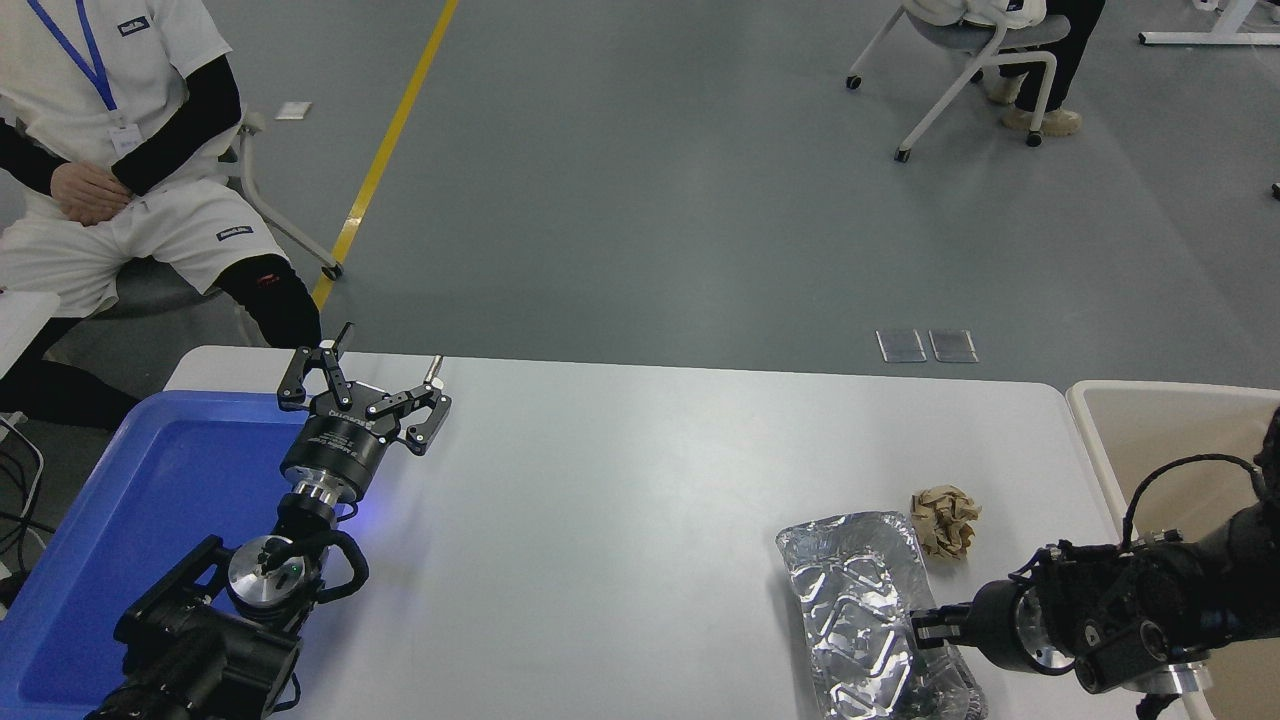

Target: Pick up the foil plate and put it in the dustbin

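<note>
The foil plate, shiny crinkled silver, lies at the table's front right, with its left side seeming slightly raised and its embossed base showing. My right gripper comes in from the right edge, and its fingers are closed on the plate's right rim. The dustbin, beige with a cream rim, stands off the table's right end, behind my right arm. My left gripper is parked open at the lower left, over the edge of the blue tray.
A crumpled tan paper ball lies just right of the plate's far right corner. A blue tray fills the table's left end. A person sits beyond the far left corner. A chair stands far back.
</note>
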### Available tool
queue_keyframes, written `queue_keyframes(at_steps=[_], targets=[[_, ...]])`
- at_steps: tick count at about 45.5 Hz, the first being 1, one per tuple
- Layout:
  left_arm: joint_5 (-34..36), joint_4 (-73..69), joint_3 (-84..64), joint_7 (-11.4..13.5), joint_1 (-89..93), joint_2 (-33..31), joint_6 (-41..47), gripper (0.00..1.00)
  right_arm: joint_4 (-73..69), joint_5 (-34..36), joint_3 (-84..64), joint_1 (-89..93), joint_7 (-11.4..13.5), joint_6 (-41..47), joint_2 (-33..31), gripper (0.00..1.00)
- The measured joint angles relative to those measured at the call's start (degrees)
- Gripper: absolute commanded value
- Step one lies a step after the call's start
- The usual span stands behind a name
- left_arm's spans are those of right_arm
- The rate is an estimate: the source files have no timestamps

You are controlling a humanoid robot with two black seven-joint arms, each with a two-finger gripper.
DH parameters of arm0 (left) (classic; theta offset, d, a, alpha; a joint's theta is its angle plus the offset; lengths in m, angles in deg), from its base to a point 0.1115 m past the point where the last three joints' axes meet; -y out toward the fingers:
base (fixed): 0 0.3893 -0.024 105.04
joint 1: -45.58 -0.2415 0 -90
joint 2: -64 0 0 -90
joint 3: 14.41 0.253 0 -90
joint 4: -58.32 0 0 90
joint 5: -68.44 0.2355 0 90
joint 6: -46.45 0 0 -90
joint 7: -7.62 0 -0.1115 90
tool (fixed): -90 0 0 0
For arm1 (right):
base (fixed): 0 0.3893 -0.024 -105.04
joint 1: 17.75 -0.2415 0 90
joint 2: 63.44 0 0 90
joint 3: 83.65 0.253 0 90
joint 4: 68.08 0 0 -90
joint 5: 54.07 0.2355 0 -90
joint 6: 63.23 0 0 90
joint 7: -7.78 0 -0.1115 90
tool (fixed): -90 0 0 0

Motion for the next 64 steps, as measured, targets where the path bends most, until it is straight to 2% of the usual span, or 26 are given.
queue_keyframes(at_steps=[13, 26, 47, 64], targets=[[0.0, 0.0, 0.0, 0.0, 0.0, 0.0, 0.0, 0.99, -5.1, -0.2, -1.6, -7.7, -0.5, 1.8, -2.3, 0.00], [0.0, 0.0, 0.0, 0.0, 0.0, 0.0, 0.0, 0.99, -11.1, -1.0, -5.4, -22.4, -2.1, 10.4, -5.8, 0.00], [0.0, 0.0, 0.0, 0.0, 0.0, 0.0, 0.0, 0.99, -13.8, -3.1, -7.9, -50.7, -3.8, 37.0, -14.7, 0.00], [0.0, 0.0, 0.0, 0.0, 0.0, 0.0, 0.0, 0.99, -13.9, -7.9, -8.2, -64.5, -3.9, 52.7, -21.5, 0.00]])
